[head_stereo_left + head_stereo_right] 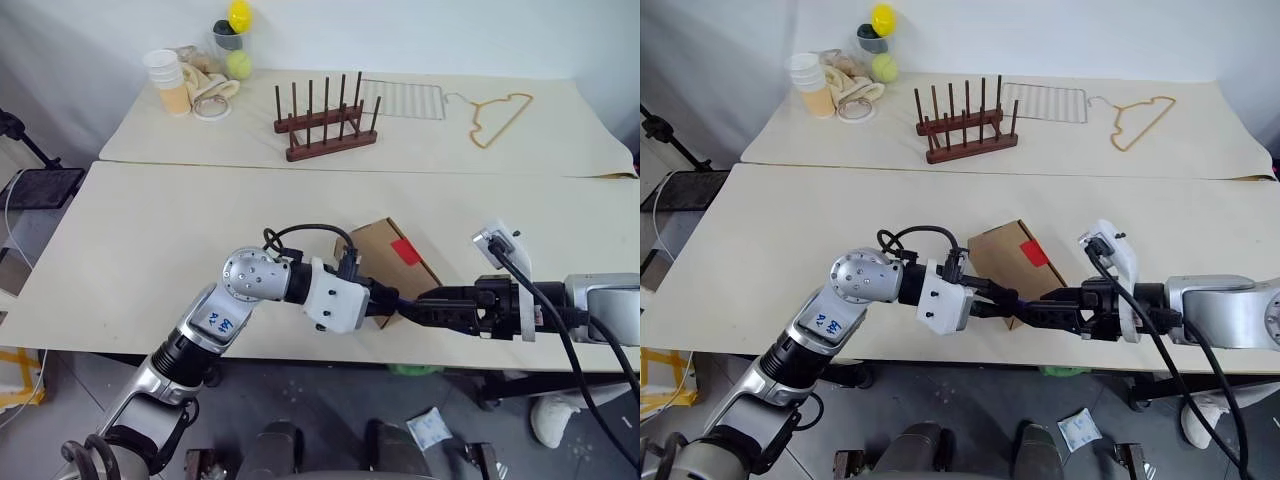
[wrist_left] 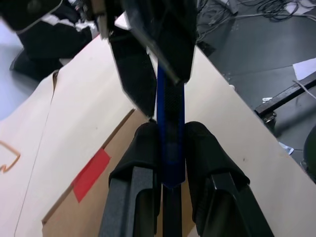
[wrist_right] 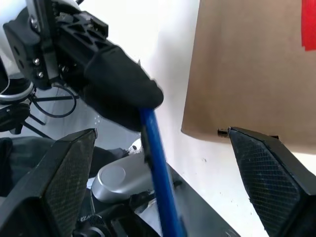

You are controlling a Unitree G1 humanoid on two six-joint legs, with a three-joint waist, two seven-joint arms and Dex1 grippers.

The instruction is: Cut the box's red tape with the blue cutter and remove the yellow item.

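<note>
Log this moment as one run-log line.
left gripper: shut on blue cutter | right gripper: open around cutter | box: closed | red tape: uncut

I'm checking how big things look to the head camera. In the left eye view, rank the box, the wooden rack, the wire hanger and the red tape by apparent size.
1. Wooden rack
2. Box, partly hidden and nearer, so the top two places are unsure
3. Wire hanger
4. Red tape
</note>
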